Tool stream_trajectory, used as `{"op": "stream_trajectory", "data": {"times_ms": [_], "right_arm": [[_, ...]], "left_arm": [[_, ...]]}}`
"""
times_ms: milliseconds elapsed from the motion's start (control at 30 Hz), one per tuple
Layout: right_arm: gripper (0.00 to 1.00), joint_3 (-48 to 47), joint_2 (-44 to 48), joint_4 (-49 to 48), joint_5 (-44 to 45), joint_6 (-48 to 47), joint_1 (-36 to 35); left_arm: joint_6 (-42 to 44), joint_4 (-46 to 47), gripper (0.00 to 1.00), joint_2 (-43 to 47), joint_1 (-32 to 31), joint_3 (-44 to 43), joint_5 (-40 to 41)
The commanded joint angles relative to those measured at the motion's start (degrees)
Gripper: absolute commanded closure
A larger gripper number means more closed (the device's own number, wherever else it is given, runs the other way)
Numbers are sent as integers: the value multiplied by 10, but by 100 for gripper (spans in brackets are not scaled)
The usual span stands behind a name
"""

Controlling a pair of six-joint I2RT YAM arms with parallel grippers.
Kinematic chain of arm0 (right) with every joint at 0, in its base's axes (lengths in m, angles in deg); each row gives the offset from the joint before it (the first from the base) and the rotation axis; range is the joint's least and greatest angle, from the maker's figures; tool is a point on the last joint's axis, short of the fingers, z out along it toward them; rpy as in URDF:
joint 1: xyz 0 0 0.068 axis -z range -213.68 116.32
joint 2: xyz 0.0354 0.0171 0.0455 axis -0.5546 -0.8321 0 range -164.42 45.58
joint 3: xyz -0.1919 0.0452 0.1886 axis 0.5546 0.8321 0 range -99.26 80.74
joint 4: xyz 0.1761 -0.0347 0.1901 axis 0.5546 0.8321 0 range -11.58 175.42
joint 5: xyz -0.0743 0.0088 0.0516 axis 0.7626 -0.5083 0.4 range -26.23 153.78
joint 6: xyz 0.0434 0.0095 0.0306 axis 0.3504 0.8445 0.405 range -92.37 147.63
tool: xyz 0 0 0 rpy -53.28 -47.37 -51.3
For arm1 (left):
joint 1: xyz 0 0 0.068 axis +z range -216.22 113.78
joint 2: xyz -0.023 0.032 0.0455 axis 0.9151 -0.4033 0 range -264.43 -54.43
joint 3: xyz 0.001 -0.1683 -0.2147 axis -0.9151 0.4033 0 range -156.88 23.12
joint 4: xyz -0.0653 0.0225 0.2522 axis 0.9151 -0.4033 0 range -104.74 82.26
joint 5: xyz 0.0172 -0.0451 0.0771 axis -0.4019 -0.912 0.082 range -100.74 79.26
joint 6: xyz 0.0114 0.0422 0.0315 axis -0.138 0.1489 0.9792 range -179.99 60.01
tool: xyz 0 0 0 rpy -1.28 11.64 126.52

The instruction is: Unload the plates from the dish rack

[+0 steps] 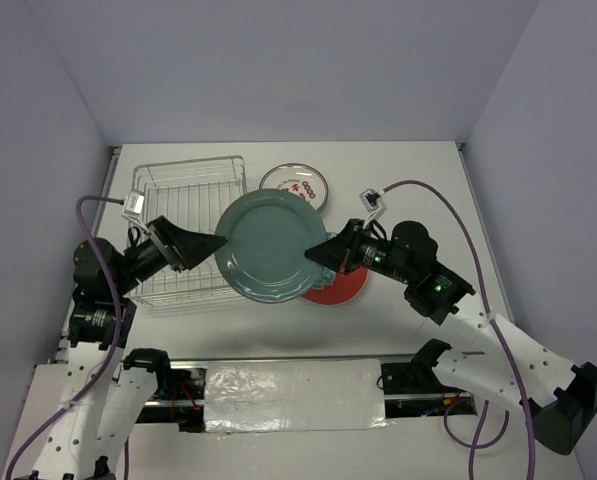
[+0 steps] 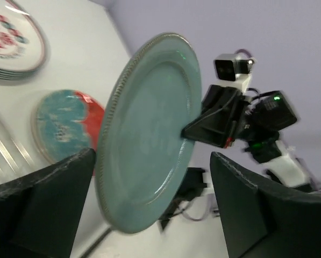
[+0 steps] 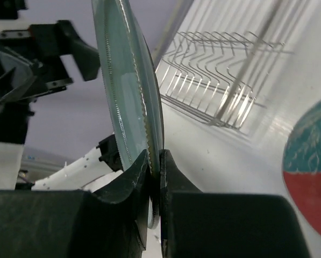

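The dark teal plate (image 1: 270, 245) is up in the air, held at a slant between the two arms. It is just to the right of the dish rack (image 1: 188, 230), not inside it.

The right gripper (image 3: 156, 164) has the plate. Its two fingers are pressed close together with only the thin rim of the plate between them. One finger (image 3: 125, 185) sits on one face of the plate and the other finger is on the other face. In the top view this pinch is on the right edge of the plate.

The left gripper (image 1: 216, 243) is at the left edge of the same plate. Its jaws are spread wide apart. In the left wrist view one dark finger (image 2: 47, 204) is at the left and the other is far off at the right, and the bottom part of the plate hangs in the gap between them. The left-hand finger is just beside the rim, but I cannot tell if it touches. The right-hand finger is well apart from the plate.

The dish rack sits on the white table (image 1: 408, 200), in front of the left arm.

A white plate (image 1: 295, 185) with red and green marks lies flat on the table, behind the teal plate and just to the right of the rack. A red and teal plate (image 1: 343, 290) lies flat on the table too, partly hidden under the plate in the air.
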Motion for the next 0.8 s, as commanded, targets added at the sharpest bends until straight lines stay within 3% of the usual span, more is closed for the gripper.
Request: {"op": "stream_trajectory", "data": {"times_ms": [0, 100, 133, 233, 333, 367, 467, 767], "right_arm": [[100, -5, 41, 21, 115, 34, 23], [100, 40, 90, 36, 104, 87, 107], [100, 63, 103, 31, 86, 97, 166], [100, 91, 123, 18, -9, 109, 240], [100, 113, 60, -35, -135, 110, 326], [100, 121, 42, -59, -201, 116, 336], [100, 163, 3, -182, -275, 132, 359], [100, 195, -72, -182, -355, 66, 441]], "left_arm": [[104, -129, 0, -10, 0, -92, 71], [173, -211, 1, -16, 0, -119, 133], [192, -218, 0, -14, 0, -120, 139], [217, -230, 1, -6, 0, -112, 143], [235, -237, 0, -3, 1, -95, 140], [240, -239, 1, -3, 0, -91, 140], [260, -249, 1, 0, 1, -74, 144], [329, -267, 1, 19, 1, -53, 168]]}}
